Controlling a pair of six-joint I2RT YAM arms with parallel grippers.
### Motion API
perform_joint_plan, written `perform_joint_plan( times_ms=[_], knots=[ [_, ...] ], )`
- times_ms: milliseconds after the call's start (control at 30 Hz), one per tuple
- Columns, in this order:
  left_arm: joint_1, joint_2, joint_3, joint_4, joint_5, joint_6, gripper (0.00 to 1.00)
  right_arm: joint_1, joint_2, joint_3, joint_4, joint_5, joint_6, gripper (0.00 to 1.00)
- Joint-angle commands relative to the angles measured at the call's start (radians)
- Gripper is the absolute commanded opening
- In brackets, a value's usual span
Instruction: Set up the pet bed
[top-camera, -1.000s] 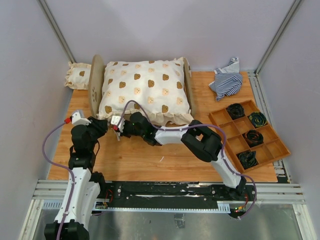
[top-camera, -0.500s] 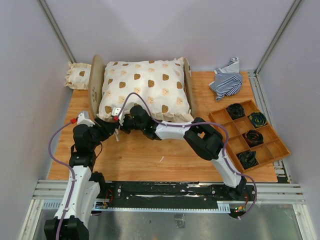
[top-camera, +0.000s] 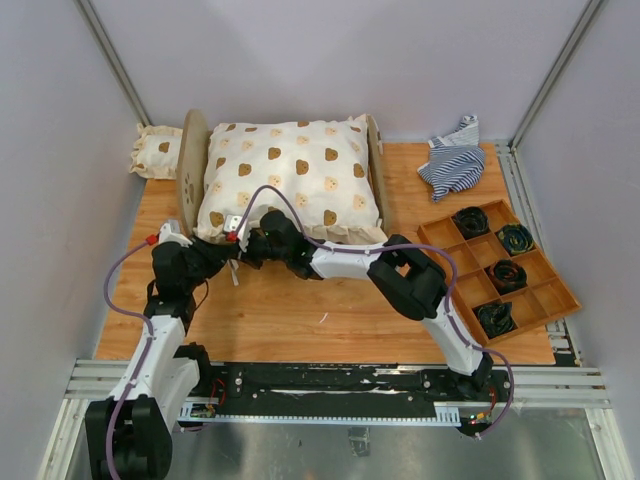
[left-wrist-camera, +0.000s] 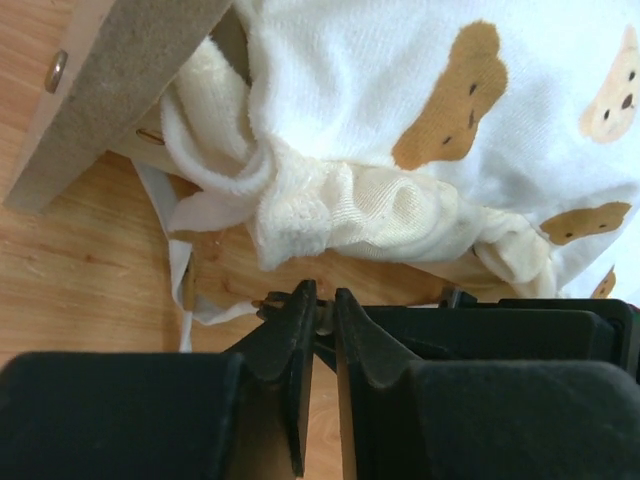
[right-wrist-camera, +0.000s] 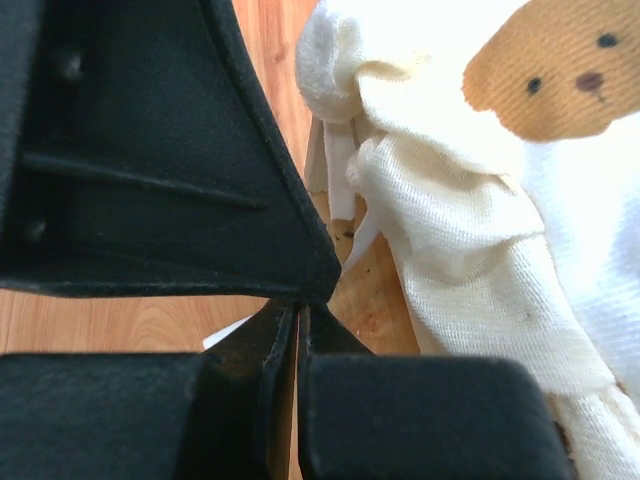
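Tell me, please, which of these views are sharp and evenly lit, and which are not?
Top external: even light, soft shadows, sharp throughout. Left wrist: the frill of the cushion is crisp; the left gripper is dark and featureless. Right wrist: the two grippers fill half the frame, black and soft; the cushion beside it reads clearly.

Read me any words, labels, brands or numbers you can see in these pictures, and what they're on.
None: no view shows any readable text. The cream bear-print cushion carries only brown bear faces, the blue-and-white striped cloth only stripes, and the compartmented wooden tray shows no lettering.
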Motion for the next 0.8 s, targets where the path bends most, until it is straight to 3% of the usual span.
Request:
perform_joint_plan(
  times_ms=[0, 67, 200, 267, 533, 767],
  knots=[
    [-0.003, 0.015, -0.013, 0.031, 0.004, -0.025, 0.04, 0.005, -0.039, -0.001, 0.051, -0.018, 0.014, 0.00],
    [-0.003, -0.002, -0.015, 0.015, -0.036, -0.050, 0.00, 0.005, -0.041, -0.020, 0.083, -0.016, 0.028, 0.03],
    [-0.003, -0.060, -0.037, 0.001, -0.097, -0.130, 0.00, 0.003, -0.045, -0.119, 0.275, -0.013, 0.092, 0.24],
    [-0.001, -0.077, -0.043, -0.003, -0.104, -0.168, 0.00, 0.002, -0.039, -0.161, 0.380, -0.007, 0.108, 0.29],
    [0.002, -0.107, -0.045, -0.018, -0.084, -0.250, 0.00, -0.003, 0.019, -0.175, 0.557, -0.011, 0.149, 0.28],
    [0.005, -0.139, -0.048, -0.041, -0.093, -0.276, 0.00, -0.002, 0.047, -0.153, 0.538, 0.005, 0.140, 0.27]
  ],
)
